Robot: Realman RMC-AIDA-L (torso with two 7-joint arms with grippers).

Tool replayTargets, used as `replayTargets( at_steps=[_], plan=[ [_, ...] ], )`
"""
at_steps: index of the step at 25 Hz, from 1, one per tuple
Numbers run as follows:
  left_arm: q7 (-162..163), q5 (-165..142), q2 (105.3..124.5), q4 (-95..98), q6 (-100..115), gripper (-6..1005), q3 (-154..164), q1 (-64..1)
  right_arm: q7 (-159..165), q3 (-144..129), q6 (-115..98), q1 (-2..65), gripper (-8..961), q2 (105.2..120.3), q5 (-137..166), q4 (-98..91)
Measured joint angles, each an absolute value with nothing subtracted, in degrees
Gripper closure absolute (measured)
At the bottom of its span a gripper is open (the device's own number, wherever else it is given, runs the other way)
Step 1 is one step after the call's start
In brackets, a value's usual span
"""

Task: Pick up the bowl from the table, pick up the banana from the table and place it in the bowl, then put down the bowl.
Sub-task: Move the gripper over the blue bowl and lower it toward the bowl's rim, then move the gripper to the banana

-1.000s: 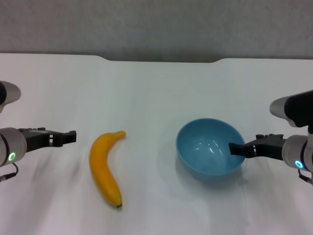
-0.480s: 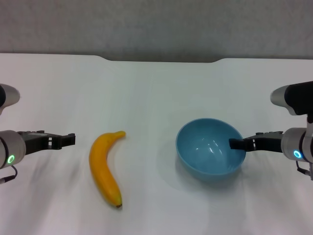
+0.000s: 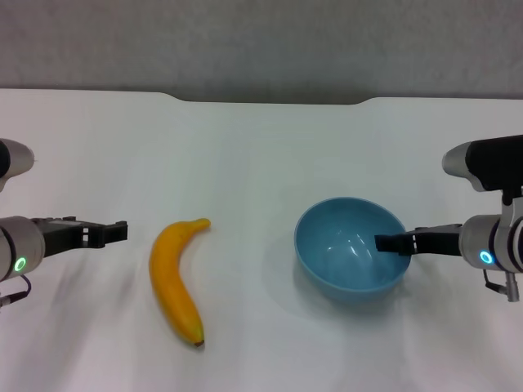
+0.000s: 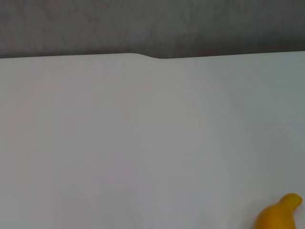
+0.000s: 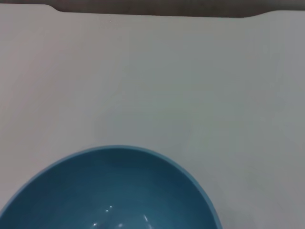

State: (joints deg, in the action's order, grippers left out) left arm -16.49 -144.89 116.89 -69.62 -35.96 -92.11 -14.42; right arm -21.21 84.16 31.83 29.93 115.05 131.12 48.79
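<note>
Bowl (image 3: 351, 257) serves as the landmark here: light blue, upright on the white table (image 3: 261, 147), with the right gripper (image 3: 382, 242) now reaching over its right-hand rim, fingertip dark against the blue interior. Over the last second that gripper has crept inward from just inside the rim to slightly further in, and it looks to have levelled out, which I read as the approach to a rim grasp nearly complete; the bowl itself has not shifted. Whether the right jaws are spread or pressed together cannot be told from these views, since only a single dark tip shows at the rim. The banana (image 3: 174, 282) lies flat well to the left of the bowl, its stem end angled toward the bowl and its dark tip nearer the robot, untouched. The left gripper (image 3: 119, 231) waits beyond the banana on the side away from the bowl, close to the fruit but apart from it, barely moved; its finger spread is likewise not readable. Open table surrounds the bowl on every side, the notched far edge sits well behind it, and the gap between bowl and banana gives both arms free room.
</note>
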Motion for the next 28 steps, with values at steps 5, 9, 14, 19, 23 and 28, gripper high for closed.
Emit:
replayTargets(
  at_steps=[5,9,14,19,23,28],
  plan=[
    [-16.1,-144.89,116.84,-69.61,-35.83,100,-92.11,-14.5,-21.31,82.77,30.96,30.67,172,115.1,130.9,46.92],
    [-15.87,-144.71,116.81,-69.51,-35.43,101,-92.19,-13.97,-21.36,81.53,29.77,30.56,333,115.12,131.08,46.91],
    [-15.85,-144.74,116.81,-68.39,-35.33,101,-92.18,-14.54,-21.43,81.64,28.2,29.42,563,115.04,131.23,46.8],
    [-15.84,-144.54,116.85,-68.02,-35.25,101,-92.13,-14.5,-21.45,82.46,27.52,28.36,709,114.95,130.64,47.34],
    [-15.82,-144.54,116.88,-68.02,-35.24,101,-92.11,-14.56,-21.45,82.53,27.39,28.27,773,114.96,130.88,47.46],
    [-15.82,-144.53,116.89,-68.02,-35.24,102,-92.11,-14.59,-21.45,82.53,26.91,28.1,855,114.96,130.97,47.62]
  ],
)
